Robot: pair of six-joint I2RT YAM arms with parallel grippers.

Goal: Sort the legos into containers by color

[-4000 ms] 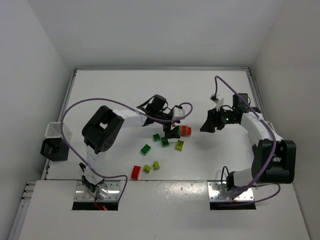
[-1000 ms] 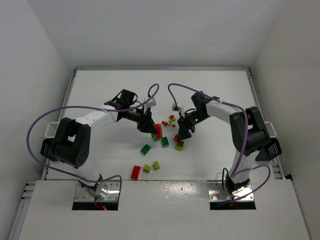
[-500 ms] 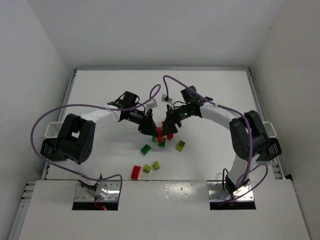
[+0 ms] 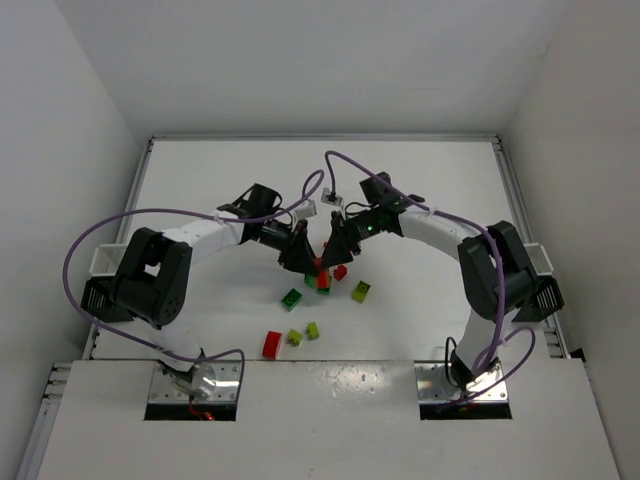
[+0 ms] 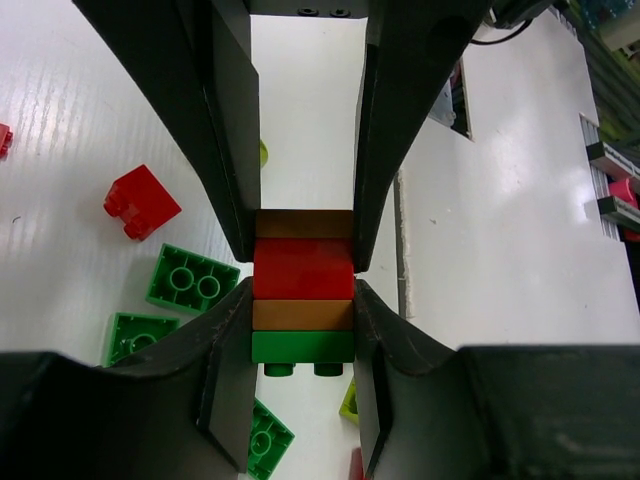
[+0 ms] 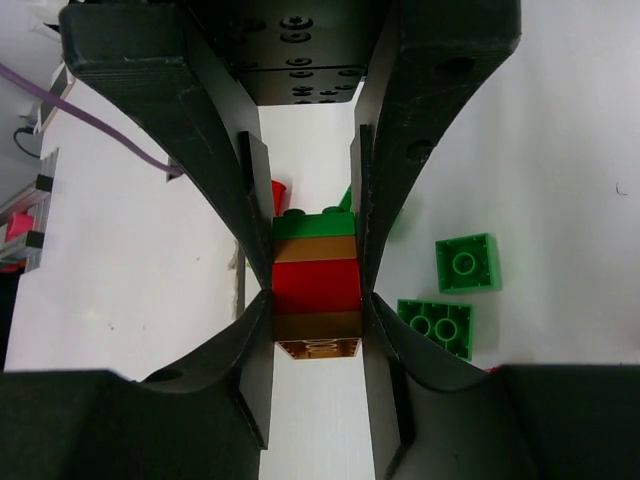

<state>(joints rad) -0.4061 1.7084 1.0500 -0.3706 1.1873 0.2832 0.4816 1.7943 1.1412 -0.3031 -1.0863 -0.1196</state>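
Clenching the multicoloured stack of red, tan and dark green plastic lego bricks at mid-table from 10 and 2 o'clock, the left gripper and right gripper risk, if pulled crookedly, splitting the wrong seam and scattering pieces.

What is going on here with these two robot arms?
Both arms reach to the middle of the table. The left jaws and the right jaws are each shut on the same multicoloured lego stack, facing each other and gripping different parts of it. They look set to pull it apart, but it is in one piece. Loose legos lie untouched on the table around it. The white containers sit at the table's side edges.
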